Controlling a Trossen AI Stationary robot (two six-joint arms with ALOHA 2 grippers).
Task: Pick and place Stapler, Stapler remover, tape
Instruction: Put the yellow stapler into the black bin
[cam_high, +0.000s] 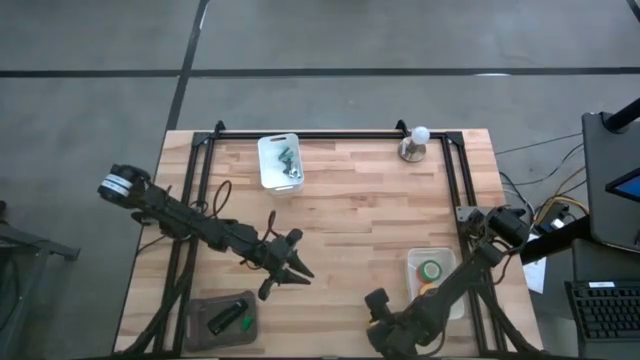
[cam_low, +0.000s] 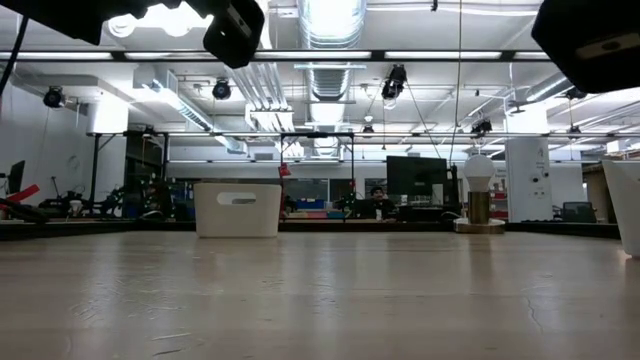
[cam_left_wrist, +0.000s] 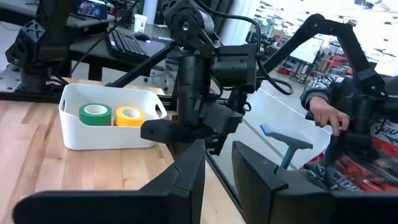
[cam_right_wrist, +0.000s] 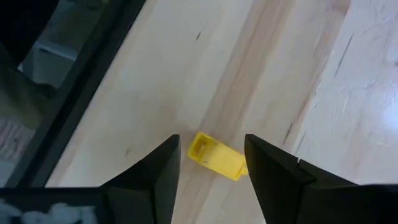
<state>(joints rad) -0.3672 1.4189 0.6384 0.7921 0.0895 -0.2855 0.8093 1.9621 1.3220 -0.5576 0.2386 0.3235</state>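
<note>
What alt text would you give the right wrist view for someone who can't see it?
The right pincer hangs open over the wooden table, its two dark fingers straddling a small yellow block lying on the boards. The table's dark edge frame crosses one corner.

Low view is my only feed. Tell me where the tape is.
Observer: A green roll and a yellow roll sit side by side in a white bin on the table's right side.
Operator: Report the stapler.
Observer: The stapler lies in a dark tray at the high view's lower left.
Operator: Give me the right tool.
Observer: The right tool is open. A small yellow object on the wood shows between its fingers.
</note>
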